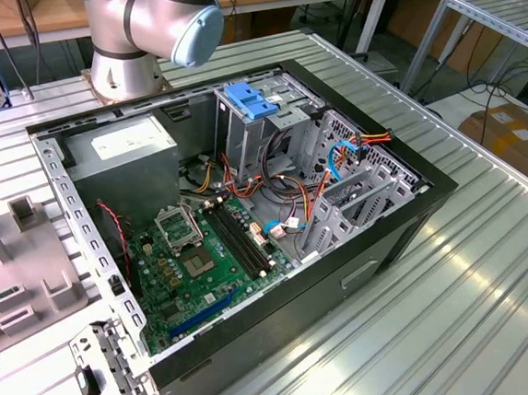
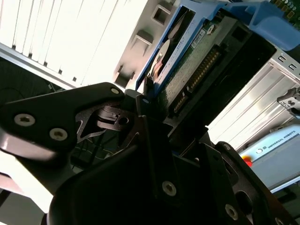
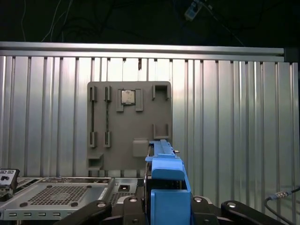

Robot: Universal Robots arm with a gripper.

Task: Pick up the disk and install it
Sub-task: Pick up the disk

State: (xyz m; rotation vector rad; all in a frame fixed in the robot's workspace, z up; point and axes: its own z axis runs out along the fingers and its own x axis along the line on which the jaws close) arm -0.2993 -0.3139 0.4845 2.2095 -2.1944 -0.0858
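One disk (image 2: 187, 65) is clamped on edge between the gripper's (image 2: 161, 117) two black fingers (image 2: 149, 129) (a green circuit board shows on one face, blue rails along its sides). Beyond it lies one grey fixture plate (image 3: 129, 124) on the slatted table (image 3: 225, 117). In the exterior view one open computer case (image 1: 371, 262) carries one blue latch (image 1: 251, 100) atop its drive cage

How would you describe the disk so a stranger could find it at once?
In the first wrist view, find the black claw over the ribbed metal table. The disk stands edge-on in its grip. Unlike the plain grey holder plate behind, it has bright blue rails.
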